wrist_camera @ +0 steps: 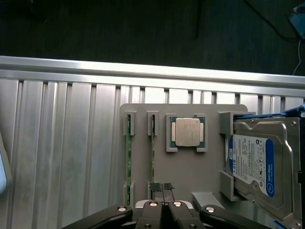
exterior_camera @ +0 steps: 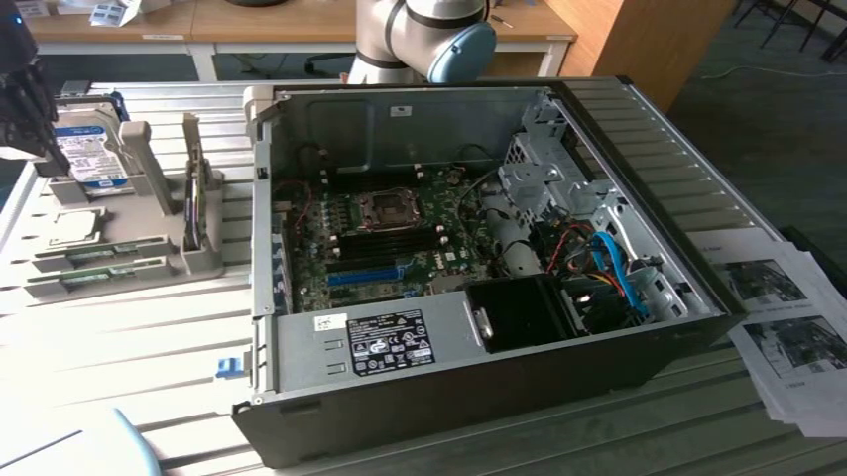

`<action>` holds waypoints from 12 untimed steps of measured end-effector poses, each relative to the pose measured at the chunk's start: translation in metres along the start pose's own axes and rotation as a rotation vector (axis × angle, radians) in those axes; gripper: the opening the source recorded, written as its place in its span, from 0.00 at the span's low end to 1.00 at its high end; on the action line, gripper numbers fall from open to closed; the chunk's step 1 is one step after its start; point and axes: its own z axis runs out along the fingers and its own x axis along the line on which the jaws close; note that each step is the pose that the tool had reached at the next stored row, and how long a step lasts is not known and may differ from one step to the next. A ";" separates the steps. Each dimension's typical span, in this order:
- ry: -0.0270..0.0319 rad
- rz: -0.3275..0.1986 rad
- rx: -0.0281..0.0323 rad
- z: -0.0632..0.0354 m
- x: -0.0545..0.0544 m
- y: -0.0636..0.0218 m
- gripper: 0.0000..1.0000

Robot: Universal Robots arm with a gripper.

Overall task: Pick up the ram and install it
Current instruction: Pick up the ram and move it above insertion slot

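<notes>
Gripper (wrist_camera: pixel 162 187) sits well above the grey holder (wrist_camera: pixel 190 167). Its fingers (wrist_camera: pixel 155 187) are pressed together, pads touching, and we see nothing between them.

The ram (wrist_camera: pixel 153 152) stands on edge in its holder slot, one stick over from the CPU (wrist_camera: pixel 187 132). It is not lifted. The closed fingertips are high above one end of this stick; they don't touch it.

The other ram stick (wrist_camera: pixel 127 157) stands on edge in the next slot, parallel and further from the CPU.

The hard drive (wrist_camera: pixel 259 167) with its blue-white label leans in the bracket on the CPU's far side, tilted.

The holder lies flat on the ribbed aluminium table (wrist_camera: pixel 62 143).

In the exterior view the holder is at the exterior view's left, and the gripper shows there as a dark shape above it.

The PC case (exterior_camera: pixel 397 392) lies open on its side, beside the holder, toward the exterior view's right. The motherboard (exterior_camera: pixel 384 248) is exposed, with a blue slot (exterior_camera: pixel 364 276) near its front edge. No stick sits in the memory slots.

The arm (exterior_camera: pixel 423 35) base is behind the case. Papers (exterior_camera: pixel 794 337) lie at the exterior view's right edge.
</notes>
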 end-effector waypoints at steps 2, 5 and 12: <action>0.0000 0.000 0.0000 0.0022 0.000 -0.0001 0.09; 0.0000 0.000 0.0001 0.0060 0.000 -0.0002 0.09; 0.0000 0.000 0.0001 0.0155 0.000 -0.0006 0.09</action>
